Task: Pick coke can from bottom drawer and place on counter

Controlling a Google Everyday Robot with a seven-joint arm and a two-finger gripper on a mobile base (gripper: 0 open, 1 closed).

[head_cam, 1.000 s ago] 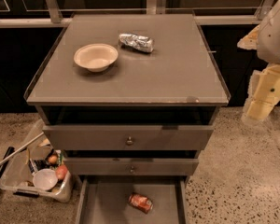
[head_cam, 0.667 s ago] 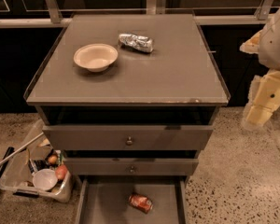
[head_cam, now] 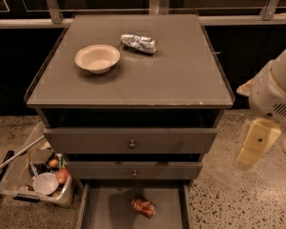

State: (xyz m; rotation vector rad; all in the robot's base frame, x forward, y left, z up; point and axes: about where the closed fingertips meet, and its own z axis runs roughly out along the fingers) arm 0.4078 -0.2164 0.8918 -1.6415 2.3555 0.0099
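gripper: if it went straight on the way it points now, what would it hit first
The gripper hangs right of the cabinet, pointing down. Straight on, it would likely meet the speckled floor first, beside the open bottom drawer, not the coke can; depth is unclear.

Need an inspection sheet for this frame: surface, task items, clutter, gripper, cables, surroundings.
Surface: counter, flat grey-brown top with a thin raised rim.
Job's things: coke can lies on its side on the floor of the bottom drawer, which is pulled open; not yet on the counter.
Clutter: bowl and foil packet at the counter's rear left, apart from each other.
Gripper: gripper hangs off the cabinet's right side, a little above counter height, far from the can.
Cables: nothing seen.
Surroundings: speckled floor; clear bin of odds and ends left of the cabinet.
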